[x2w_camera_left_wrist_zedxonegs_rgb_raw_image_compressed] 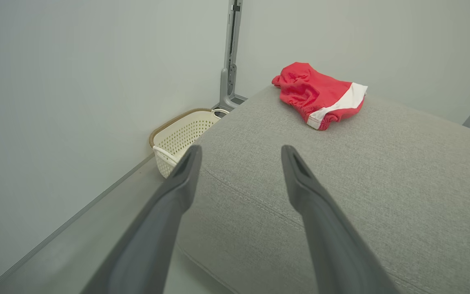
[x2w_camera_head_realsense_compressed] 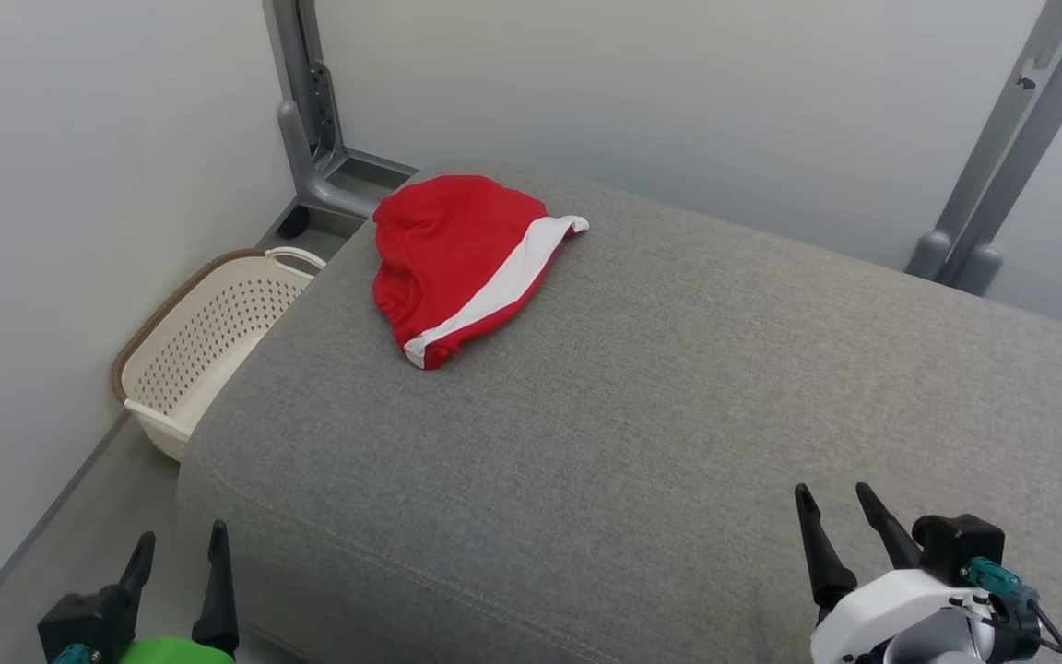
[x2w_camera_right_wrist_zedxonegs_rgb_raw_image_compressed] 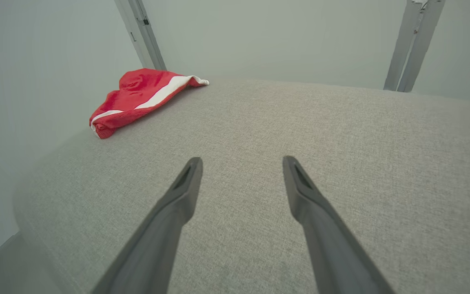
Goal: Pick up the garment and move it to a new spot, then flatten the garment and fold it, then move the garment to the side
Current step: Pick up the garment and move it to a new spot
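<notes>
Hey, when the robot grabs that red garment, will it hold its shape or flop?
Likely floppy: the garment lies crumpled and creased on the cushion, so it should drape from any pinch. Probably light, being thin cloth in a small heap. Pushed, it would probably bunch up rather than slide whole.

One garment [x2w_camera_head_realsense_compressed: 457,258], one basket [x2w_camera_head_realsense_compressed: 208,341], one cushion [x2w_camera_head_realsense_compressed: 632,415], two posts [x2w_camera_head_realsense_compressed: 310,120] [x2w_camera_head_realsense_compressed: 1010,157] — one left gripper [x2w_camera_head_realsense_compressed: 182,532], one right gripper [x2w_camera_head_realsense_compressed: 832,489].

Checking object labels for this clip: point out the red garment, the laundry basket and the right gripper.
red garment [x2w_camera_head_realsense_compressed: 448,244], head view, on the red cloth near its middle.
basket [x2w_camera_head_realsense_compressed: 218,332], head view, on its perforated inner wall.
right gripper [x2w_camera_head_realsense_compressed: 832,492], head view, midway between its open fingertips.
</notes>
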Motion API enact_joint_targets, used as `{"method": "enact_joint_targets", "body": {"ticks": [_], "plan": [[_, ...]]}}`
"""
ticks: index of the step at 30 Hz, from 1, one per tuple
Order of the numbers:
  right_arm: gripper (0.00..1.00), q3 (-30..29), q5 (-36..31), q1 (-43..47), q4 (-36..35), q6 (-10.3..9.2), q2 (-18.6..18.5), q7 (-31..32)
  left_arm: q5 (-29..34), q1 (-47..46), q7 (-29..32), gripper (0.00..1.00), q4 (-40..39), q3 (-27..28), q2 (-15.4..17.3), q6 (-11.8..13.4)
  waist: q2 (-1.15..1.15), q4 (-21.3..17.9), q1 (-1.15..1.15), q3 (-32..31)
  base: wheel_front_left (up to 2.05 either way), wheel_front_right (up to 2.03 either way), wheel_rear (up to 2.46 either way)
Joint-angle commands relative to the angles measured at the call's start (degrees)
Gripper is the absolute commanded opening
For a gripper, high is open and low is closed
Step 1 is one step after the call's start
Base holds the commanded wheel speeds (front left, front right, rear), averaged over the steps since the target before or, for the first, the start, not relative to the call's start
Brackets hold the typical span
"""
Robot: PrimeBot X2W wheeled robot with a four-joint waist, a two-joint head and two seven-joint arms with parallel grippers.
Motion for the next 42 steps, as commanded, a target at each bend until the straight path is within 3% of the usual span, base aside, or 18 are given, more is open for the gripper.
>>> {"method": "enact_joint_targets", "body": {"ticks": [1,14,21,27,34,42], "plan": [[1.0,0.0,-0.7,-0.5,0.2,-0.01,-0.2,-0.1,-0.5,0.6,-0.4,1.0,-0.3,0.4,0.3,0.4,0.0,0.9,0.0,0.7,0.0,0.0,0.0],[1.0,0.6,-4.9,-1.4,-0.5,-0.01,-0.2,0.5,-0.9,1.9,-0.5,1.0,-1.9,0.5,0.3,1.6,0.0,1.3,0.0,1.2,0.0,0.0,0.0],[1.0,-0.2,-5.7,0.0,-1.5,-0.01,-0.2,1.1,-0.1,-2.5,2.7,1.0,-0.5,-2.0,0.3,0.2,0.0,0.8,0.0,0.9,0.0,0.0,0.0],[1.0,-0.2,-7.2,0.6,-4.6,-0.01,-0.2,2.7,0.6,-13.9,12.7,1.0,6.4,-6.4,-0.7,-2.0,0.0,-0.3,0.0,2.6,0.0,0.0,0.0],[1.0,2.2,-11.1,-1.6,-11.4,-0.01,-0.2,7.3,-1.5,-30.7,24.9,1.0,19.6,-7.6,-2.4,-4.4,0.0,-5.0,0.0,9.3,0.0,0.0,0.0],[1.0,5.6,-14.9,-4.0,-19.4,-0.01,-0.2,12.5,-3.4,-44.3,30.4,1.0,29.1,-6.5,-2.1,-5.7,0.0,-9.8,0.0,16.6,0.0,0.0,0.0]]}}
